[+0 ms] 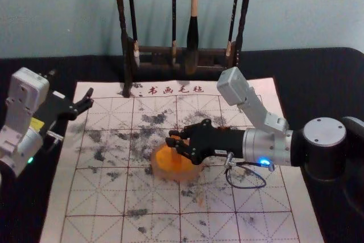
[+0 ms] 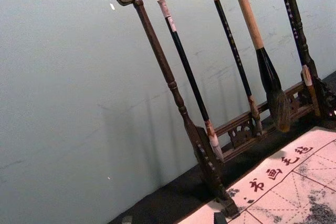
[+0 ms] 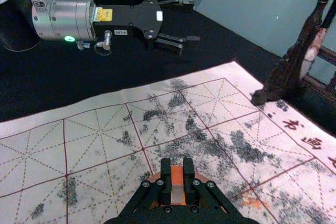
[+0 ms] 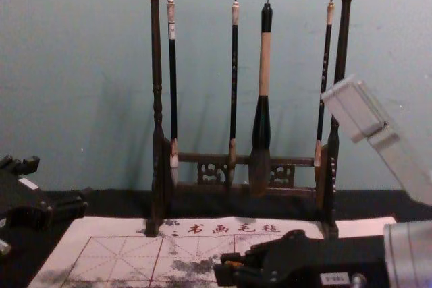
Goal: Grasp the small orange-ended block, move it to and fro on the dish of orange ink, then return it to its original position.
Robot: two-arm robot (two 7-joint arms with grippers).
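Evidently the picking-up is done: my right gripper point(image 3: 177, 167) has the small orange-ended block point(image 3: 177, 193) clamped between its two fingers, and it reaches in over the dish of orange ink point(image 1: 161, 173) on the printed calligraphy felt point(image 1: 102, 200). I'd judge the job to be at the inking stage, with some or all of the to-and-fro to do and the return to its spot after that. Whether a stroke has been made (the ink is bright orange, but that proves little) I can't tell from here. As for the block, it sits upright in the pincer's grip, a pale band between its orange parts, with the dish right behind and below it in the right wrist view; whether its lower end touches the ink I can't make out. Next I'd want short, level sweeps inside the rim, since pressing too hard could drag the dish along the felt. My left gripper point(image 3: 191, 23) is parked off the felt's left side, its fingers spread with nothing between them.
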